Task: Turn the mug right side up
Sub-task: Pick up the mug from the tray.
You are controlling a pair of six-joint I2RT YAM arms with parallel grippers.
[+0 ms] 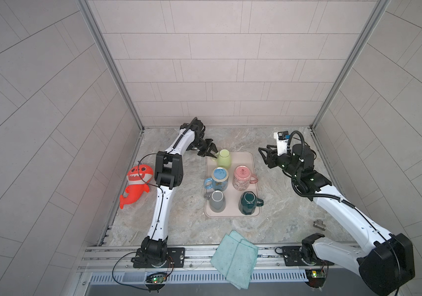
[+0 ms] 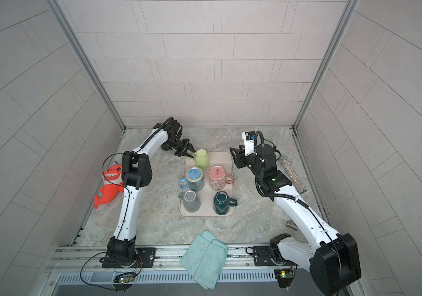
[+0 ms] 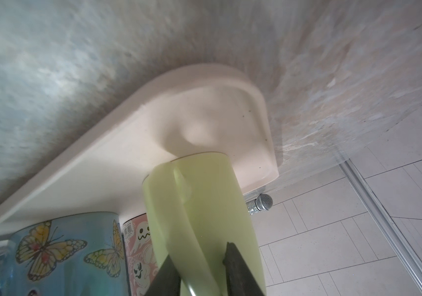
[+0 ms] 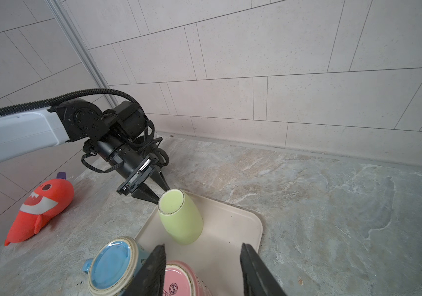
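A pale green mug (image 1: 224, 159) (image 2: 201, 159) sits at the far left corner of the beige tray (image 1: 245, 159), bottom up and tilted, its base turned toward the left arm (image 4: 180, 220). My left gripper (image 1: 213, 153) (image 2: 192, 153) (image 4: 162, 196) is open around the mug's handle. In the left wrist view the two dark fingers (image 3: 233, 258) stand either side of the handle strip of the green mug (image 3: 204, 205). My right gripper (image 1: 263, 151) (image 4: 203, 246) hangs open at the tray's far right, above the pink mug (image 4: 179, 282), holding nothing.
On the tray also stand a blue butterfly mug (image 1: 219, 178), a pink mug (image 1: 242, 178), a grey mug (image 1: 217, 201) and a dark green mug (image 1: 248, 202). A red shark plush (image 1: 137, 184) lies left, a teal cloth (image 1: 235, 258) in front, a glittery microphone (image 2: 292, 174) right.
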